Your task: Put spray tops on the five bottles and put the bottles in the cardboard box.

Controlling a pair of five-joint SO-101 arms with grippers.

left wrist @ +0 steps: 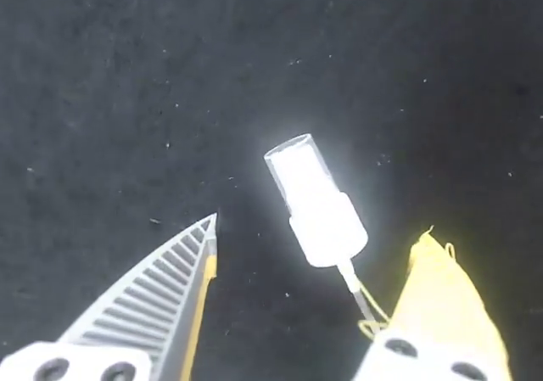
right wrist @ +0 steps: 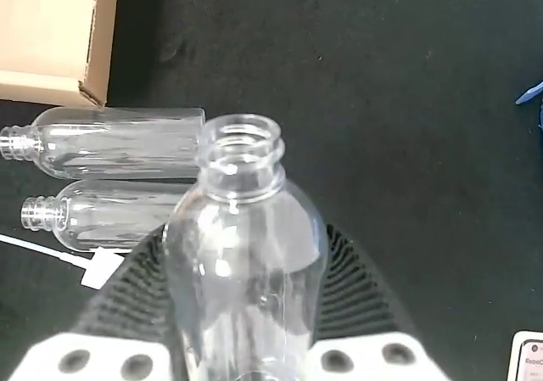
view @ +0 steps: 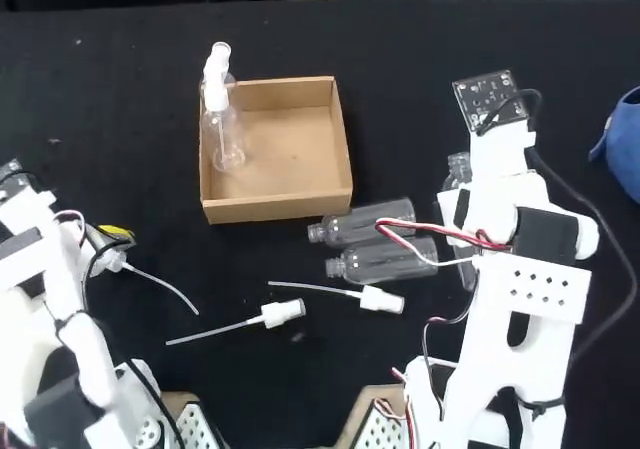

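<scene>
The spray top (left wrist: 316,211) between the released left fingers (left wrist: 161,305) should be gripped at its collar; a bottle (right wrist: 242,254) is held in the right fingers (right wrist: 127,296).

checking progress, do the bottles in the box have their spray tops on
On: white spray tops cap the bottles in the cardboard box.

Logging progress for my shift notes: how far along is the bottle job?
Done: two capped bottles stand in the cardboard box. In hand: the right gripper holds an open bottle; the left gripper straddles a spray top. Remaining: two uncapped bottles and two loose spray tops lie on the table.
</scene>
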